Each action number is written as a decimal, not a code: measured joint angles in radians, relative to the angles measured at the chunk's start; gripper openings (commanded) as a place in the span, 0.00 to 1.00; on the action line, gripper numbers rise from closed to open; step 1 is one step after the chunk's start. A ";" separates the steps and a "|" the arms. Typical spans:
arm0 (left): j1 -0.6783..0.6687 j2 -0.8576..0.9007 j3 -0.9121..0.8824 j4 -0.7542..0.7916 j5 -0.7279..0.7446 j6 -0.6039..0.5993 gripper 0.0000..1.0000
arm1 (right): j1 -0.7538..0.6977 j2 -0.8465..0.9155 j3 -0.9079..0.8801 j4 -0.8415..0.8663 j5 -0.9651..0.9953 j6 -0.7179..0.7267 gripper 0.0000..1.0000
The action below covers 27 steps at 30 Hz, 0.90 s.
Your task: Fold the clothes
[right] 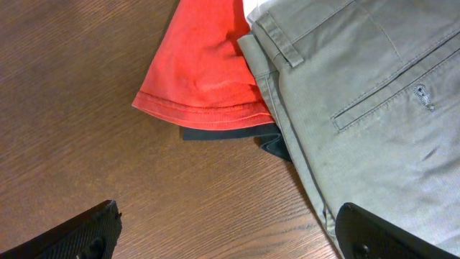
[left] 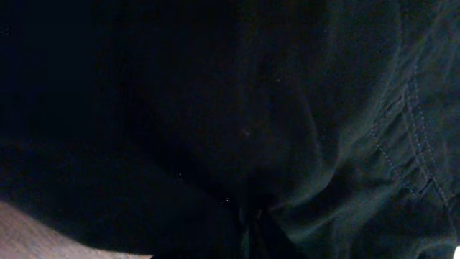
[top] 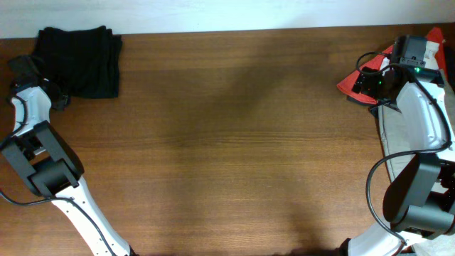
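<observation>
black garment point(top: 78, 60) seems folded, red shirt point(right: 201, 72) and khaki trousers point(right: 374, 108) left undone. right gripper point(right: 230, 237) spread, left gripper point(top: 27, 65) can't be told.

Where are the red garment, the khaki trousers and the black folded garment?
red garment point(right: 205, 68), right wrist view, on the fabric above the stitched hem.
khaki trousers point(right: 381, 79), right wrist view, just above the back pocket slit.
black folded garment point(top: 79, 60), overhead view, middle of the pile.
</observation>
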 measured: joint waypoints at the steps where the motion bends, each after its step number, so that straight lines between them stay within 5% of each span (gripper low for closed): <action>1: -0.001 0.001 0.000 0.005 -0.001 0.003 0.22 | 0.000 0.000 0.000 0.000 0.000 0.000 0.99; 16: -0.013 -0.002 0.048 -0.080 -0.006 0.138 0.77 | 0.000 0.000 0.000 0.000 0.000 0.000 0.99; 22: -0.011 -0.017 0.072 -0.204 -0.048 0.177 0.79 | 0.000 0.000 0.000 0.000 0.000 0.000 0.99; 23: -0.010 -0.022 0.072 -0.226 -0.063 0.180 0.78 | 0.000 0.000 0.000 0.000 0.000 0.001 0.99; 24: -0.010 -0.025 0.072 -0.246 -0.084 0.185 0.66 | 0.000 0.000 0.000 0.000 0.000 0.000 0.99; 26: -0.008 -0.029 0.072 -0.263 -0.115 0.197 0.04 | 0.000 0.000 0.000 0.000 0.000 0.000 0.99; 27: -0.008 -0.031 0.072 -0.266 -0.135 0.219 0.00 | 0.000 0.000 0.000 0.000 0.000 0.000 0.99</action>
